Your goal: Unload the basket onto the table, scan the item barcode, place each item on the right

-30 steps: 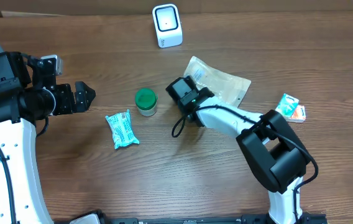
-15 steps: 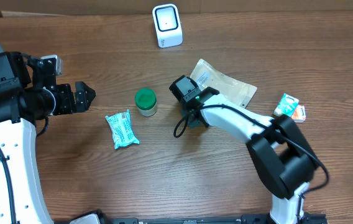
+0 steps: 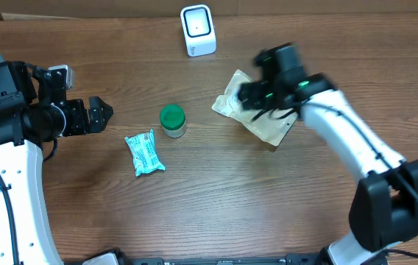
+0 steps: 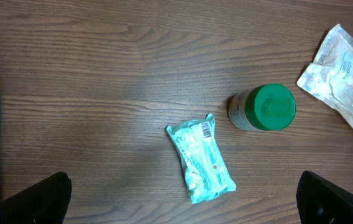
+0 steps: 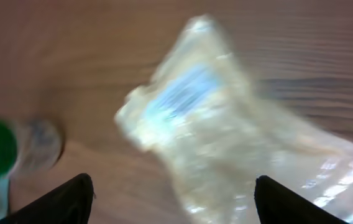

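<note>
Brown wooden tabletop is seen throughout, with the white scanner standing at its far edge. Within the last second the right gripper has been swung from the near-left corner of the clear pouch to a spot above it, and its jaws, shut a moment ago, are now spread wide with nothing held. The pouch has been turned and shifted slightly and lies flat to the right of the green-lidded jar, well short of the scanner. It is judged that the pouch was only repositioned, so a fresh grasp is needed before any barcode is presented. The left gripper is held fully open and empty at the left, near the teal packet
</note>
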`<control>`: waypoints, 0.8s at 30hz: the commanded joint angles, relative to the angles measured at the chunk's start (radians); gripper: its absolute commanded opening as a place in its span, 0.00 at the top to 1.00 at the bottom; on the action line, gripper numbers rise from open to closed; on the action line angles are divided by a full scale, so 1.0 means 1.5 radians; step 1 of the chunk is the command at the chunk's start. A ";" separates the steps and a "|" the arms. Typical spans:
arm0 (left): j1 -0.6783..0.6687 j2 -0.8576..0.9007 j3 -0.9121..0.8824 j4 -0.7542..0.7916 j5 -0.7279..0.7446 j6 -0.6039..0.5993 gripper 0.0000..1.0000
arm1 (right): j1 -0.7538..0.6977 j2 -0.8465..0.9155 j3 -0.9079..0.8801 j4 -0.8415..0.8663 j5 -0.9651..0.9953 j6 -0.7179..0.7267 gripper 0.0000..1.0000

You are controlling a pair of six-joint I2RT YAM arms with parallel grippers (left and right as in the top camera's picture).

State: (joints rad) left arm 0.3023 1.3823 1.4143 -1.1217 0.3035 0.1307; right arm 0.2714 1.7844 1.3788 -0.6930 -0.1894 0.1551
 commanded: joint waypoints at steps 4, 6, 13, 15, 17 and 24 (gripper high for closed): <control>-0.003 -0.001 0.004 0.000 0.001 0.010 0.00 | -0.195 0.093 0.010 0.000 -0.186 0.058 0.14; -0.003 -0.001 0.004 0.000 0.000 0.010 0.00 | -0.226 0.122 0.010 -0.002 -0.217 0.071 0.14; -0.003 -0.001 0.004 0.000 0.000 0.010 0.00 | -0.262 0.226 0.010 0.006 -0.312 0.071 0.14; -0.003 -0.001 0.004 0.000 0.001 0.010 0.00 | -0.254 0.244 0.010 0.012 -0.316 0.069 0.14; -0.002 -0.001 0.004 0.000 0.001 0.010 0.00 | -0.242 0.259 0.010 0.021 -0.329 0.066 0.14; -0.003 -0.001 0.004 0.000 0.001 0.010 0.00 | -0.178 0.316 0.007 0.041 -0.334 0.069 0.30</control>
State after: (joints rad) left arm 0.3023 1.3823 1.4143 -1.1221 0.3035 0.1307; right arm -0.0521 2.1567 1.4158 -0.6353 -0.7410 0.2615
